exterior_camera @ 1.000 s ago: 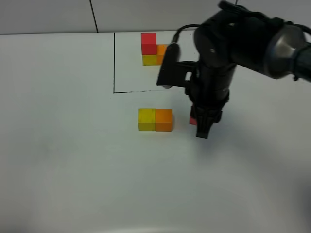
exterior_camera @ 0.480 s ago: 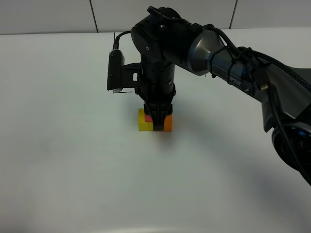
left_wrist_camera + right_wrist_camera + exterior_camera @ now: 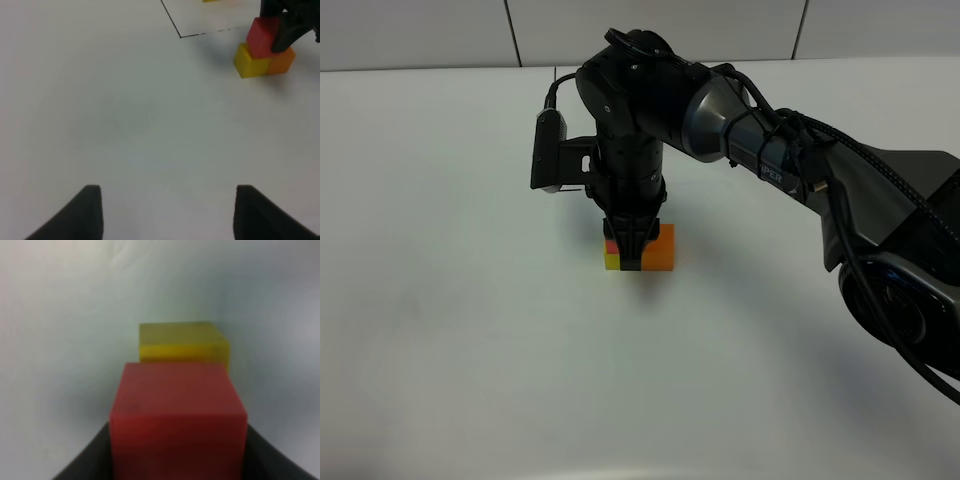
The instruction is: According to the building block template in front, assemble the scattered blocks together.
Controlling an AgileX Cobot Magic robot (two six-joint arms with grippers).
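My right gripper (image 3: 628, 255) reaches across the middle and is shut on the red block (image 3: 610, 243). It holds the block on top of, or just above, the yellow block (image 3: 612, 263); I cannot tell if they touch. The orange block (image 3: 663, 250) sits against the yellow one's right side. The left wrist view shows red (image 3: 261, 35) over yellow (image 3: 248, 62), with orange (image 3: 282, 59) beside. The right wrist view shows the red block (image 3: 177, 415) between the fingers and the yellow block (image 3: 182, 347) beyond. My left gripper (image 3: 172, 215) is open and empty. The arm hides the template.
The black frame line (image 3: 172, 22) has its corner just behind the blocks. The right arm (image 3: 770, 150) stretches from the right edge across the back of the white table (image 3: 470, 330). A tiled wall (image 3: 420, 30) runs behind the table.
My right gripper has carried the red block left, from beside the orange block to over the yellow block, and lowered it. The arm now covers the template.
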